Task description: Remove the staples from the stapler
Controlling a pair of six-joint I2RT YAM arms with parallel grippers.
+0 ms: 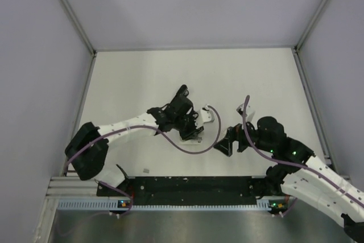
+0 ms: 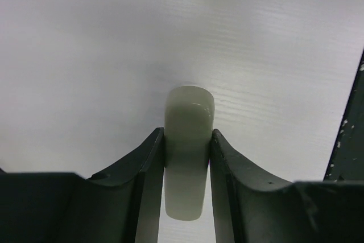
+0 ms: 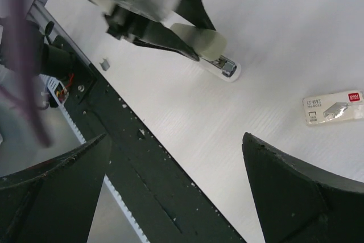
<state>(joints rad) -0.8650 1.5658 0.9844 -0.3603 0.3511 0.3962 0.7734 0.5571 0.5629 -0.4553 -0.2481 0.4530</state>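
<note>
Left gripper (image 2: 187,136) pinches the pale grey-green, metal-tipped stapler (image 2: 189,106), I think; right gripper (image 3: 175,140) gapes wide. Small white red-marked box (image 3: 333,108), contents hidden, at its two o'clock on white table (image 1: 142,83).

Pale grey-green on the stapler (image 3: 211,41), with a silvery metal glint at its end and a white rim beneath. Matt black on the fingers (image 2: 145,174) of the left tool (image 2: 187,134); same black on the right tool (image 3: 175,138). White across the counter (image 1: 142,78), with faint fine parallel lines up close. White on the small box (image 3: 333,107), with a red mark at one corner and grey print. Black joints and white links along the left arm (image 1: 131,122) and the right arm (image 1: 318,180), purple on the cables (image 1: 190,151), green on small lights (image 1: 272,153). Pale lilac-grey on the walls (image 1: 34,55), silver-grey on the frame rails (image 1: 71,9), black with white specks on the strip (image 3: 148,163) at the near edge.
</note>
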